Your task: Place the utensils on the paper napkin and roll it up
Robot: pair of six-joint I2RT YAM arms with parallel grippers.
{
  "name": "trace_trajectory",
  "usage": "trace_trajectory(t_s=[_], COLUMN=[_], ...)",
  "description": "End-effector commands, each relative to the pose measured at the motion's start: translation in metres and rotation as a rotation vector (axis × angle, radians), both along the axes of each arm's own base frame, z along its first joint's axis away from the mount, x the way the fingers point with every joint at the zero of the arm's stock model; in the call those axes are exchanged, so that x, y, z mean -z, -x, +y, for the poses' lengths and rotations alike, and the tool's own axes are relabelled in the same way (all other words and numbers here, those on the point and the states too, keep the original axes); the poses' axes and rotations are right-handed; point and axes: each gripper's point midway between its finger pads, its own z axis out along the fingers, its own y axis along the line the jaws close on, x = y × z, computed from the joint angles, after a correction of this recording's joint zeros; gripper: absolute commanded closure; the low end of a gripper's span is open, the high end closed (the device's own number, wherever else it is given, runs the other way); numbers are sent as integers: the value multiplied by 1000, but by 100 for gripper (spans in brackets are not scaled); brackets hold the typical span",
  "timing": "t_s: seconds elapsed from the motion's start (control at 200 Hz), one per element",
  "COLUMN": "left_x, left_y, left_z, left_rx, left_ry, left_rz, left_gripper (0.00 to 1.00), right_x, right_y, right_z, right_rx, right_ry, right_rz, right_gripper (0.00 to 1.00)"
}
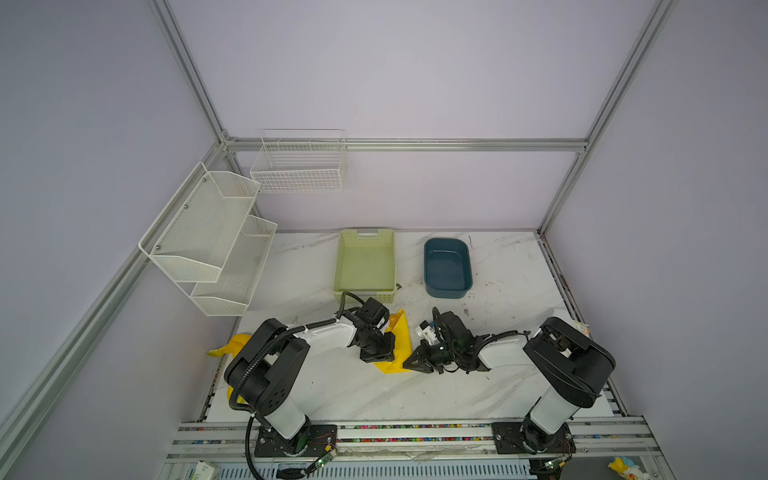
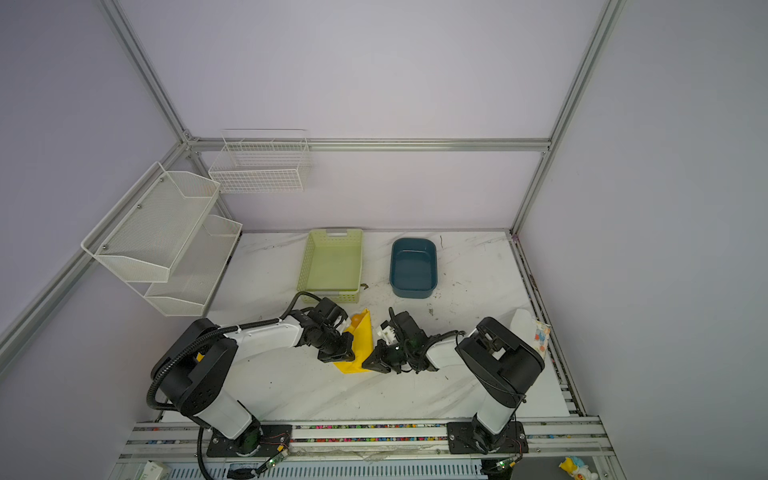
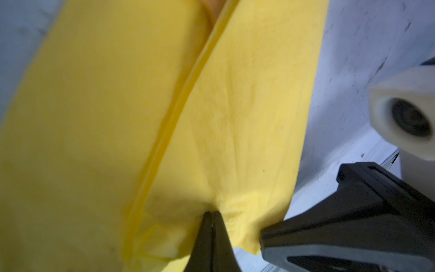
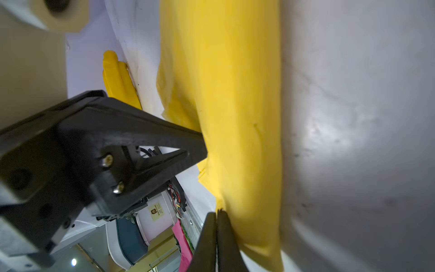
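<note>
We see the left claw and right claw each pinched shut on the paper napkin, folded mid-way across the counter over the utensils. Uneven pulls could tear the thin sheet, or spill cutlery out the far end.

Both top views looked steeply down from the front onto our white marbled tabletop; we had each wrist camera close over the bright yellow paper napkin, which all views shared.

The paper napkin hides the utensils, bar perhaps one orange tip.
</note>
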Motion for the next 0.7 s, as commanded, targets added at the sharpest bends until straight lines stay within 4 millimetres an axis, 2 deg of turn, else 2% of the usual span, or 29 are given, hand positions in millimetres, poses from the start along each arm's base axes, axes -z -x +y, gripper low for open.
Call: trace_trajectory(t_s=[0.0,0.135,0.365,0.515,0.695], left_x=[12,11,10,9,9], left_y=[0,1,0,0,0], left_z=[10,10,11,10,11], left_rx=[-5,-4,-1,1,1], left_ry=[-78,-78,-78,-77,-78], left_rz=[17,19,14,12,12], left_gripper=[95,95,95,95,95], right_x=[12,9,-18,-9,5], right_y=[4,3,-8,-12,-11], right_z=[-6,-8,-16,-28,-31], right_rx=[2,15,62,81,64], right_ry=[28,27,-16,9,33], right_rz=[18,12,-33,-22,-5], right_gripper=[92,92,92,92,92])
